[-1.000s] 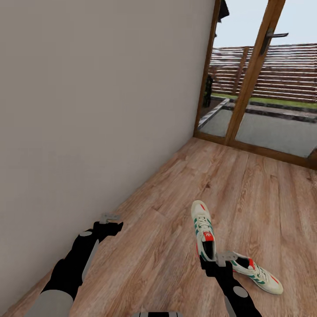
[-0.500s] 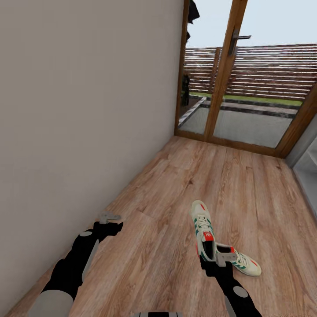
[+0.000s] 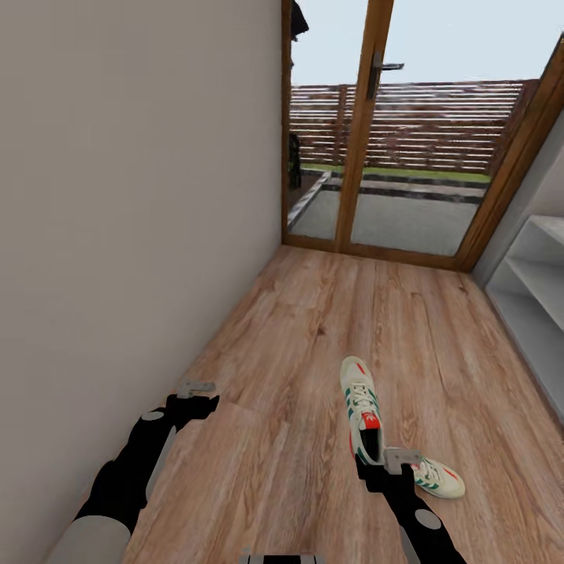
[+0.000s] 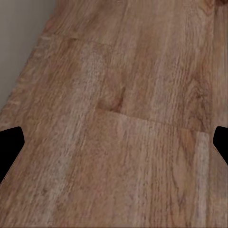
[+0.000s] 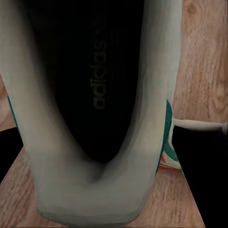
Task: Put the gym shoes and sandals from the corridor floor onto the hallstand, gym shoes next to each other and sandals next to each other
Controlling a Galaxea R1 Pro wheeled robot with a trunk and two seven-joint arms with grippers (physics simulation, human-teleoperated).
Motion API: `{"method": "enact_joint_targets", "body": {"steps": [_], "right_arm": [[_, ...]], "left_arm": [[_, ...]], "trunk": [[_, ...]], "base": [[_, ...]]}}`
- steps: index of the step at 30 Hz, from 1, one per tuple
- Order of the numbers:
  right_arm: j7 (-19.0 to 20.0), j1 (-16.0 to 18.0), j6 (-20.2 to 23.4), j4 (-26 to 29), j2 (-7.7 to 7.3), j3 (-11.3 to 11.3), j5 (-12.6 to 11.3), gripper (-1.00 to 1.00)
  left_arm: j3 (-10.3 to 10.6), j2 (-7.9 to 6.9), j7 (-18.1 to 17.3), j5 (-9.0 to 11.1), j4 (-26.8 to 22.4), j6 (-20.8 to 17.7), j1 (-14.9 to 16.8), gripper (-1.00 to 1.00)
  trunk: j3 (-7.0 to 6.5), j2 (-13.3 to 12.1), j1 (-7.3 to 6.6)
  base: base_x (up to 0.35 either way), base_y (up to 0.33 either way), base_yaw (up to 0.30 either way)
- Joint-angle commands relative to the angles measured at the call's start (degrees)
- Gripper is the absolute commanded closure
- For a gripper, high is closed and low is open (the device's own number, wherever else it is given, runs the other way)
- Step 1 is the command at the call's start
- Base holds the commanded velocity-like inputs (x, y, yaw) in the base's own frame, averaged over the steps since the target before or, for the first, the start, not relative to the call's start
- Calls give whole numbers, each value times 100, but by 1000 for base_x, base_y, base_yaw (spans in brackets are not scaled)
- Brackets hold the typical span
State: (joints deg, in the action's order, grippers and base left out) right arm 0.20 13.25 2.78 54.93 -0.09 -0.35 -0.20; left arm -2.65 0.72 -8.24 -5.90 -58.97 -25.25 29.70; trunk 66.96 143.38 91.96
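My right gripper (image 3: 383,459) is shut on the heel of one gym shoe (image 3: 359,406), a cream sneaker with green stripes and a red tongue, held toe-forward above the corridor floor (image 3: 313,329). Its dark insole (image 5: 95,90) faces the right wrist camera. The other gym shoe (image 3: 438,478) lies on the planks just right of that gripper. Near the left wall my left gripper (image 3: 196,388) hangs open over bare planks (image 4: 118,118), holding nothing. The pale hallstand (image 3: 536,286) shows its shelves at the right edge. The sandals are out of view.
A plain grey wall (image 3: 117,196) runs along the left side. At the corridor's far end stands a wood-framed glass door (image 3: 368,141) with a patio and fence behind it. Open wood floor stretches between the wall and the hallstand.
The whole view has swung to the right: the door has slid left and the hallstand has come in at the right edge. The held shoe keeps its place in my right gripper.
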Motion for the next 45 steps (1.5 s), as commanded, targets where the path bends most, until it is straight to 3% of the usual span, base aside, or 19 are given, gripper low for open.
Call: {"method": "enact_joint_targets", "body": {"steps": [1, 27, 45], "right_arm": [[-5, 2, 29, 9, 0, 0, 0, 100], [-5, 2, 31, 9, 0, 0, -6, 100], [-2, 2, 29, 9, 0, -2, -6, 100]], "left_arm": [[-25, 7, -55, -60, -10, -23, 1, -100], [-25, 7, -55, -62, -10, -23, 1, -100], [-25, 7, -55, -69, -18, -23, 1, -100]], "trunk": [[5, 2, 2], [5, 2, 2], [5, 2, 2]], "base": [[319, 95, -289], [317, 36, -212], [47, 41, -282]]}}
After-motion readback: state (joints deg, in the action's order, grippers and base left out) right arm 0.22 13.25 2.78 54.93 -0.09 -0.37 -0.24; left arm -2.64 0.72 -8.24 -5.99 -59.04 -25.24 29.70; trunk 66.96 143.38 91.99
